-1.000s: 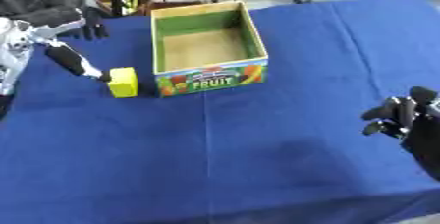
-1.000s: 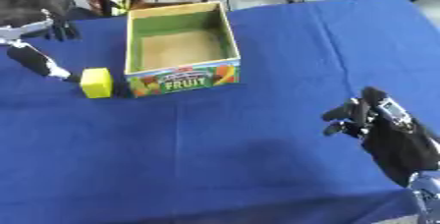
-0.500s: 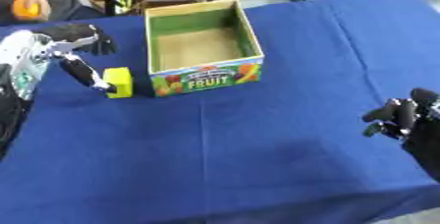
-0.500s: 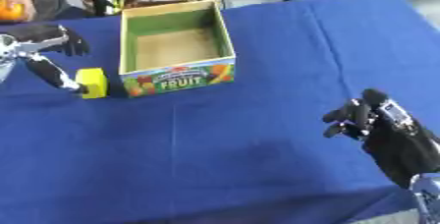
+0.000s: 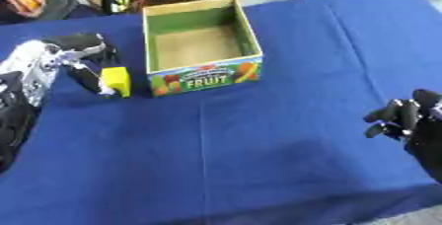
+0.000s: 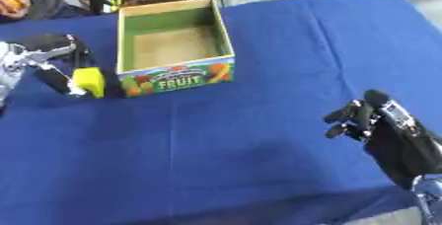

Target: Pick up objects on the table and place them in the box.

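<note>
1. Table (image 5: 259, 169) was covered in blue cloth and filled most of the view; bare except for the items below.
2. Box (image 5: 200, 46), open-top cardboard with "FRUIT" on the front panel, sat at about 11 o'clock from table centre. Inside looked empty.
3. Left hand (image 5: 82, 61) came in from 9 o'clock. Fingers were curled around the yellow block (image 5: 116, 81), one finger at its left face; whether it was actually pinched, could not tell for sure. Read it as closing on the block.
4. Right hand (image 6: 371, 120) sat idle at about 4 o'clock, fingers curled, holding nothing.
5. Yellow block stood on the cloth just beside the box's front-left corner, at the box's 8 o'clock, still on the table.
6. Orientation: the block stood upright, slightly taller than wide, long axis roughly vertical, broad face toward the camera.
7. Handling, as a judgement: small, likely light and rigid, not fragile. Smooth faces could slip on the fingers. Best hold looked like opposite side faces, left and right, mid-height.
8. Risk: the box wall was close on the right side, so a finger going in there could nudge the box.
</note>
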`<state>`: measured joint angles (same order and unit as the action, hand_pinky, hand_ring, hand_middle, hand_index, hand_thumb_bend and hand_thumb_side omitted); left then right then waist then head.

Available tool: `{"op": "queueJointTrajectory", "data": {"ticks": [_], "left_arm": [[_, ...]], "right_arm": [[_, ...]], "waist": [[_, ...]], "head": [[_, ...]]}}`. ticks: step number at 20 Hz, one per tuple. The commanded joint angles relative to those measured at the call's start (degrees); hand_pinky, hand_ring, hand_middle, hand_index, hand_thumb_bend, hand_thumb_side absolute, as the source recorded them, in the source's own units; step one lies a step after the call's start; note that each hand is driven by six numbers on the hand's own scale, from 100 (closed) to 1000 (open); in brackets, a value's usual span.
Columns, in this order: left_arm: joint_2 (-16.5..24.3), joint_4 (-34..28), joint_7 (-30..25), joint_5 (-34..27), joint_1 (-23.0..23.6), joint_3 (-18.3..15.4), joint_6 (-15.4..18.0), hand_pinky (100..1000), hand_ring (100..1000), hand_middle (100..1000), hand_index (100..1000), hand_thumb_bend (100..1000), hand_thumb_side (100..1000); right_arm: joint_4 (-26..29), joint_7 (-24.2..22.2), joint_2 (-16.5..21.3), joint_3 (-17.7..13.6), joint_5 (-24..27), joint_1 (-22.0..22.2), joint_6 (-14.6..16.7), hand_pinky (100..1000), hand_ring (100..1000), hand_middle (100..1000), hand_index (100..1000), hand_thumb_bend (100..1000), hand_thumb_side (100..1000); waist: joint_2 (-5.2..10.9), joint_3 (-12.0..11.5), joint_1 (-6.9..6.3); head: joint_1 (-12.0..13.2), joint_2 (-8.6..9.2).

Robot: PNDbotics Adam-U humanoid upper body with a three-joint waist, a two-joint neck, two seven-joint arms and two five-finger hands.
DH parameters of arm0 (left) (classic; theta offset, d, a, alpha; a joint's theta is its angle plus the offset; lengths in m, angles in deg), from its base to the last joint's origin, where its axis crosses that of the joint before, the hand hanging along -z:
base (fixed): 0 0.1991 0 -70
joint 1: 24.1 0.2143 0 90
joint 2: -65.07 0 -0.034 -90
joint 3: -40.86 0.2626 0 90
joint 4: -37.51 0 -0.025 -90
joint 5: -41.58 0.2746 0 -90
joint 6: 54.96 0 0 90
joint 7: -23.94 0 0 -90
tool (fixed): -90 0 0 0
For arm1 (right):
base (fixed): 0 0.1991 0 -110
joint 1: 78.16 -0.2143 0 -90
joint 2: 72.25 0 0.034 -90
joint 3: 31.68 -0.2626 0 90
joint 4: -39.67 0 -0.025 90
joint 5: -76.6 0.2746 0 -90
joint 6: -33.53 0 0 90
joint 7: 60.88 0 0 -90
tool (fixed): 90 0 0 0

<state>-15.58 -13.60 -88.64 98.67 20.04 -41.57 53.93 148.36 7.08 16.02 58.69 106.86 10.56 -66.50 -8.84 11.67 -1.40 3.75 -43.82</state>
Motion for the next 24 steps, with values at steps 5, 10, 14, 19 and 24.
{"op": "queueJointTrajectory", "data": {"ticks": [5,10,14,19,24], "left_arm": [[0.7,0.2,1.7,1.0,-0.5,-0.8,-0.6,436,321,345,523,447,230],[1.8,-2.1,1.1,-1.9,-0.5,-1.2,-0.8,416,287,302,476,417,238],[4.1,-7.6,-3.5,-6.5,-1.0,-1.8,-1.7,414,282,298,471,392,233],[5.8,-15.7,-5.4,-9.9,-1.5,-3.0,-4.8,417,284,290,457,331,198],[3.6,-17.6,1.1,-7.3,-2.8,-3.0,-10.2,439,322,318,478,256,174]], "right_arm": [[1.3,-0.2,0.8,-0.3,-0.4,-0.5,0.2,562,651,473,387,100,624],[1.3,-0.1,0.9,-0.4,-0.4,-0.3,0.3,563,652,473,387,100,624],[1.3,-0.1,1.0,-0.4,-0.4,-0.2,0.3,563,652,473,388,100,625],[1.3,0.0,1.1,-0.4,-0.3,0.0,0.3,564,653,473,388,100,625],[1.3,-0.2,1.2,-0.3,-0.1,-0.1,0.3,564,653,473,388,100,626]], "waist": [[0.69,0.0,0.16],[0.92,-0.2,0.2],[1.14,-0.6,0.16],[1.35,-0.9,0.21],[1.46,-0.5,0.33]], "head": [[0.0,-0.3],[-0.2,-0.3],[-0.5,-0.3],[-0.7,-0.3],[-0.5,-0.3]]}}
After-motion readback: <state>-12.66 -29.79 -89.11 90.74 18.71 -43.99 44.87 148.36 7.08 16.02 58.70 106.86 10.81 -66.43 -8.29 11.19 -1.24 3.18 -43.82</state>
